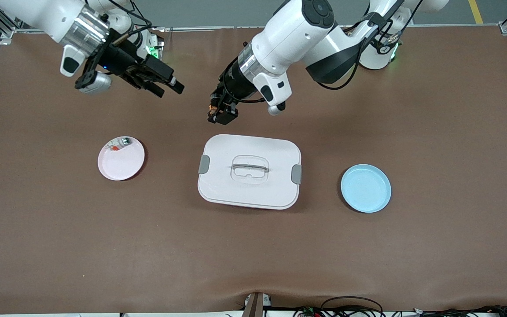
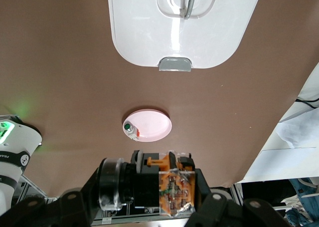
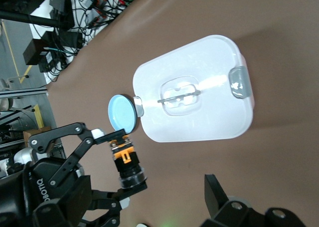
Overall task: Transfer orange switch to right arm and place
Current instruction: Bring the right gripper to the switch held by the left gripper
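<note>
A: Grippers first, working across the front view. We log the right gripper up in the air over bare table mat toward the right arm's end, its fingers spread apart with nothing between them.

B: Agreed. The right wrist view shows both of its own fingers, with nothing held between them. What sits on the table near there?

A: We note a pink plate carrying a small whitish part with red-orange and green bits at the plate's edge farther from the front camera. That part is not the task item.

B: Next across, the left gripper?

A: We record it as clamped on the orange switch. It hangs over the mat, just off the edge of the white lidded container that lies farther from the front camera. In the right wrist view, the switch shows its orange section near the fingertips and a dark round end pointing away. In the left wrist view, the switch fills the space between the jaws.

B: So the switch is in the air, held by the left arm alone?

A: Yes. The two grippers are apart.

B: Remaining items?

A: We see the container in mid-table, lid on, grey latches at both ends, then a blue plate toward the left arm's end.
</note>
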`<state>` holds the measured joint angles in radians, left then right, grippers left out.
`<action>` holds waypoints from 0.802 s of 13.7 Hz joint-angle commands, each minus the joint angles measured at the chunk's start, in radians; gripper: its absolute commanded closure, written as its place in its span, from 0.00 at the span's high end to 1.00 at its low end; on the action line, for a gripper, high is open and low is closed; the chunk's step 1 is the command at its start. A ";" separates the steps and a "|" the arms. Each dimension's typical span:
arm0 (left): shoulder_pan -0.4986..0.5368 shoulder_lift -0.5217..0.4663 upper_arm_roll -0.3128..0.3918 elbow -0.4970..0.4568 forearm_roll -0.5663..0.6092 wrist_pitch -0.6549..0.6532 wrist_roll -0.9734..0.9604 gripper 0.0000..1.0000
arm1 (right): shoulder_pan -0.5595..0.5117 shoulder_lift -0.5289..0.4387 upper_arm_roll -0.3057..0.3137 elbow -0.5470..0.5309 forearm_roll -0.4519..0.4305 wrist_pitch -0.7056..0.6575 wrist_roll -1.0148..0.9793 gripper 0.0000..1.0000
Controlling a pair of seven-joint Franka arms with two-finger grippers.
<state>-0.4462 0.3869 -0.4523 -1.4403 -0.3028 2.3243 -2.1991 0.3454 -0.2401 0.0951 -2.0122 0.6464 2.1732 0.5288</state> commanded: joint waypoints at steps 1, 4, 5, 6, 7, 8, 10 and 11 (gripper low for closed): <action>-0.003 0.004 0.001 0.020 -0.007 0.009 -0.004 0.20 | 0.050 0.021 -0.008 -0.011 0.018 0.054 -0.071 1.00; -0.002 0.003 0.001 0.020 -0.012 0.009 -0.005 0.20 | 0.064 0.047 -0.008 -0.008 0.018 0.074 -0.159 1.00; -0.002 0.003 0.001 0.020 -0.012 0.009 -0.005 0.20 | 0.066 0.053 -0.008 -0.007 0.018 0.080 -0.162 1.00; 0.001 0.003 0.001 0.018 -0.010 0.009 -0.004 0.20 | 0.072 0.064 -0.008 -0.002 0.018 0.082 -0.161 1.00; 0.003 0.003 0.001 0.018 -0.007 0.009 -0.004 0.20 | 0.076 0.070 -0.008 0.004 0.019 0.082 -0.159 1.00; 0.006 0.003 0.001 0.018 -0.009 0.009 -0.002 0.20 | 0.078 0.077 -0.008 0.006 0.019 0.089 -0.159 1.00; 0.009 0.000 0.001 0.018 -0.007 0.009 -0.002 0.20 | 0.096 0.091 -0.006 0.004 0.021 0.128 -0.153 1.00; 0.009 -0.003 0.001 0.018 -0.007 0.009 -0.001 0.20 | 0.112 0.102 -0.006 0.004 0.022 0.154 -0.147 1.00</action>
<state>-0.4385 0.3869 -0.4503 -1.4339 -0.3028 2.3249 -2.1991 0.4229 -0.1593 0.0960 -2.0156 0.6465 2.2869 0.3847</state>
